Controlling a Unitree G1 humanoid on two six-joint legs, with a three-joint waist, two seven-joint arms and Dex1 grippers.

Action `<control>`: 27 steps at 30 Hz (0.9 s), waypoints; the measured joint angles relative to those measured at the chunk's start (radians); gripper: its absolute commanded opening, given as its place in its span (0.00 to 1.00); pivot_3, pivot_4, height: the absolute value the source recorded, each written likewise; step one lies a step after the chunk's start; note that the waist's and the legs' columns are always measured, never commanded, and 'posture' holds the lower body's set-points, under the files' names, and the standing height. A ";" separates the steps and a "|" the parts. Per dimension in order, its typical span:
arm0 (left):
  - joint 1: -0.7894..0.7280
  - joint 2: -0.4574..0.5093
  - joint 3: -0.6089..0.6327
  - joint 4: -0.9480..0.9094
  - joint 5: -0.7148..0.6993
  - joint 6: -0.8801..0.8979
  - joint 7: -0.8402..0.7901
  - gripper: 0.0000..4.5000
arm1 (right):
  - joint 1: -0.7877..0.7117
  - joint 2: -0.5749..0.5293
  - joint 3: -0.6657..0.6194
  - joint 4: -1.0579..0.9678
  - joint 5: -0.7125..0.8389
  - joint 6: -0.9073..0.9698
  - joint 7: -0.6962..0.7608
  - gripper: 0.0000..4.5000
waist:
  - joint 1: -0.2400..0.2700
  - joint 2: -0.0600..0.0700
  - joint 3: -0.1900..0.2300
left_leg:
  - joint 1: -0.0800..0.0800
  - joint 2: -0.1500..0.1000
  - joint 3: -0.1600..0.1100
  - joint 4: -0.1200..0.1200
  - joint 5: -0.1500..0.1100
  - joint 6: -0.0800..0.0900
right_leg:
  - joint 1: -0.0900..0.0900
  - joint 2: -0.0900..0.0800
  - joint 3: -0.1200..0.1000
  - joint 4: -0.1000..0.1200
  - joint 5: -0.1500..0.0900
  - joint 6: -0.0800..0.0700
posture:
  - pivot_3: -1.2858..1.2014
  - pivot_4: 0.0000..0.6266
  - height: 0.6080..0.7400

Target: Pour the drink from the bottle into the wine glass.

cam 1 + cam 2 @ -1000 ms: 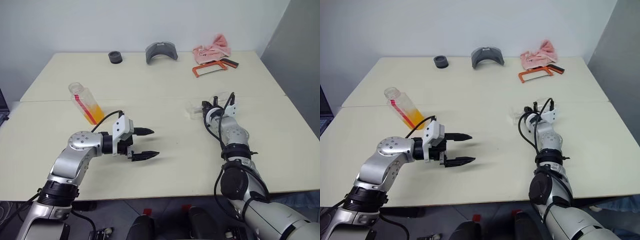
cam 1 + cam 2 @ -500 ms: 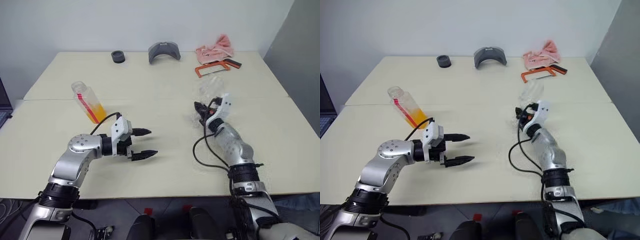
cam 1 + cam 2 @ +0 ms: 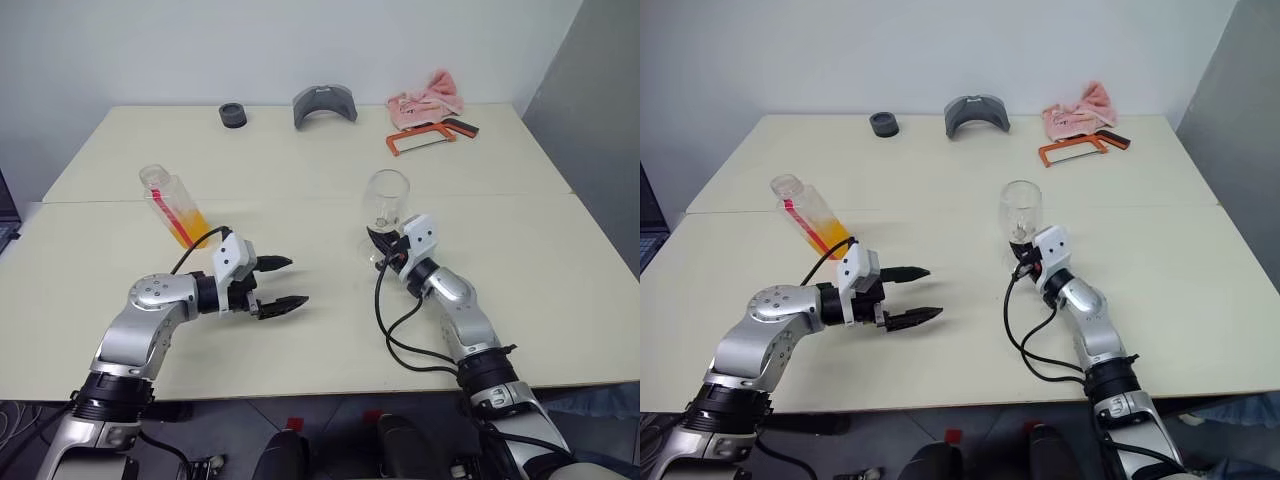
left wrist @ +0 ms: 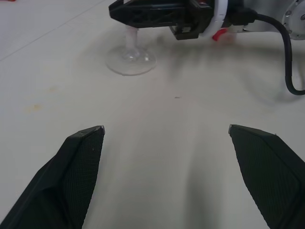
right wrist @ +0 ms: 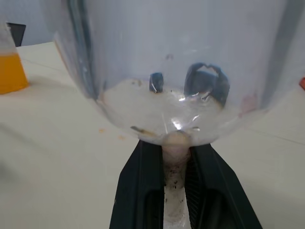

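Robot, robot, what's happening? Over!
Right gripper shut on wine glass stem, upright. Left gripper open, empty. Bottle untouched. Nothing between.

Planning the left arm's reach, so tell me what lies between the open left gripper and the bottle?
Nothing: the head views show bare table between the left gripper and the bottle; just the arm's own black cable arches there.

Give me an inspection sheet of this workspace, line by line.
Surface: cream table, seam across the middle.
Job's things: bottle upright, uncapped, drink in its lower part; glass upright, empty.
Clutter: black cap, grey holder, pink cloth, orange saw, all along the far edge.
Pincers: left pincer open, empty; right pincer shut on the glass stem.
Cables: black cable looping off the right forearm.
Surroundings: white wall behind.
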 measured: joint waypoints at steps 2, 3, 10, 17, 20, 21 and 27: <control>0.014 -0.001 0.024 -0.001 0.001 0.000 0.032 1.00 | -0.021 0.006 0.009 0.050 -0.027 -0.068 -0.003 0.06 | -0.001 0.000 0.000 | 0.000 0.000 0.000 0.000 0.000 0.000 | 0.000 0.000 0.000 0.000 0.000 0.000 | 0.52 0.24 1.00; 0.019 -0.002 0.037 -0.002 0.001 -0.001 0.049 1.00 | -0.034 0.015 0.011 0.074 -0.037 -0.092 -0.002 0.06 | -0.002 0.000 0.000 | 0.000 0.000 0.001 0.000 0.000 0.000 | 0.000 0.000 0.000 0.000 0.000 0.000 | 0.52 0.24 1.00; 0.048 -0.035 0.115 -0.029 0.008 -0.017 0.182 1.00 | -0.234 0.118 0.039 0.332 -0.059 -0.186 0.056 0.06 | -0.005 0.000 0.001 | -0.001 0.002 0.001 0.000 0.000 0.000 | -0.002 0.000 0.000 0.001 0.000 0.000 | 0.52 0.24 1.00; 0.092 -0.035 0.163 -0.108 -0.007 0.002 0.230 1.00 | -0.365 0.185 0.038 0.588 -0.092 -0.273 0.062 0.06 | 0.005 0.000 0.001 | -0.002 -0.002 -0.001 0.000 0.000 -0.001 | -0.002 -0.003 -0.001 0.000 0.000 0.000 | 0.52 0.24 1.00; 0.101 -0.029 0.178 -0.131 -0.011 0.016 0.241 1.00 | -0.384 0.189 0.029 0.635 -0.097 -0.293 0.068 0.06 | 0.003 0.000 0.001 | -0.001 -0.002 0.000 0.000 0.000 -0.001 | -0.002 -0.003 0.000 0.000 0.000 0.000 | 0.52 0.24 1.00; 0.102 -0.029 0.181 -0.142 -0.014 0.023 0.245 1.00 | -0.390 0.190 0.029 0.642 -0.097 -0.295 0.069 0.06 | 0.003 0.000 0.001 | -0.001 -0.002 0.000 0.000 0.000 -0.001 | -0.002 -0.003 -0.001 0.000 0.000 0.000 | 0.52 0.24 1.00; 0.097 -0.028 0.186 -0.201 -0.034 0.036 0.253 1.00 | -0.395 0.194 0.020 0.661 -0.097 -0.307 0.088 0.06 | 0.001 0.000 0.001 | -0.001 -0.001 0.000 0.000 0.000 -0.001 | -0.002 -0.003 -0.001 0.001 0.000 0.000 | 0.52 0.24 1.00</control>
